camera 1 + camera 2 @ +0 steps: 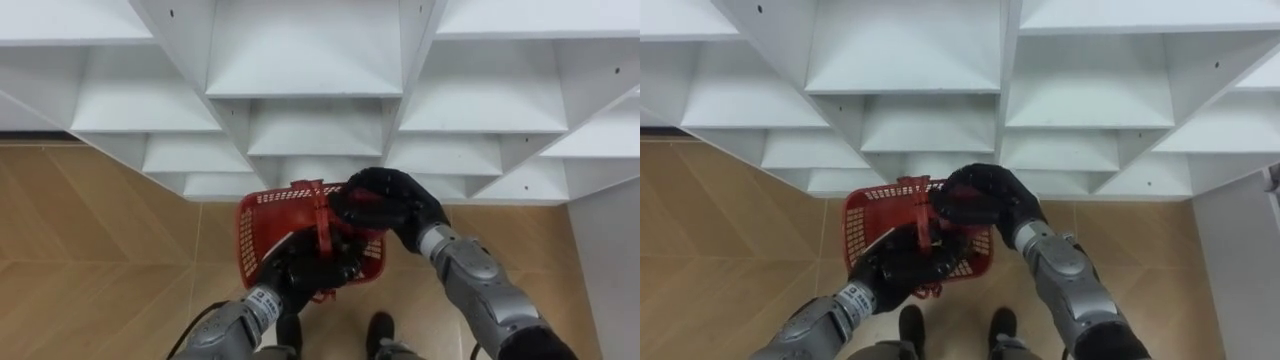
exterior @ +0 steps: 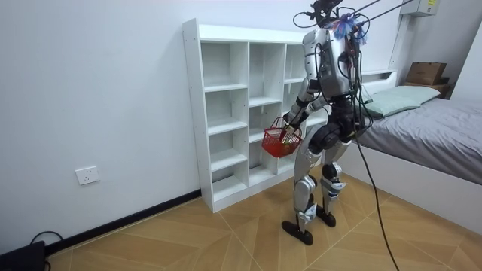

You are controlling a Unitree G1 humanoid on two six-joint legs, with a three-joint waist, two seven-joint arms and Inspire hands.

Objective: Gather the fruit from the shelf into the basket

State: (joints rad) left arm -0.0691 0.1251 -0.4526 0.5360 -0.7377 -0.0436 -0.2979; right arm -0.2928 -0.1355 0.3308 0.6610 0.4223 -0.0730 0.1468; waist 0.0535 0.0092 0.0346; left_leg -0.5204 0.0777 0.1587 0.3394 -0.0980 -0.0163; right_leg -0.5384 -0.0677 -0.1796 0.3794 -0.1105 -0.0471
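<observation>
I stand facing a white shelf unit (image 1: 310, 60), close in front of it. A red plastic mesh basket (image 1: 265, 225) hangs at waist height between me and the shelves, also seen as the basket (image 2: 281, 141) in the room view. My left hand (image 1: 312, 268) grips the basket by its red handle (image 1: 322, 215). My right hand (image 1: 392, 205) is at the far part of the handle, just starting to open. The basket's inside is mostly hidden by both hands.
The shelf unit (image 2: 226, 113) stands against the wall, with a bed (image 2: 429, 120) just to its right in the room view. A cardboard box (image 2: 425, 73) sits behind the bed. Wooden floor (image 1: 90, 250) spreads to my left.
</observation>
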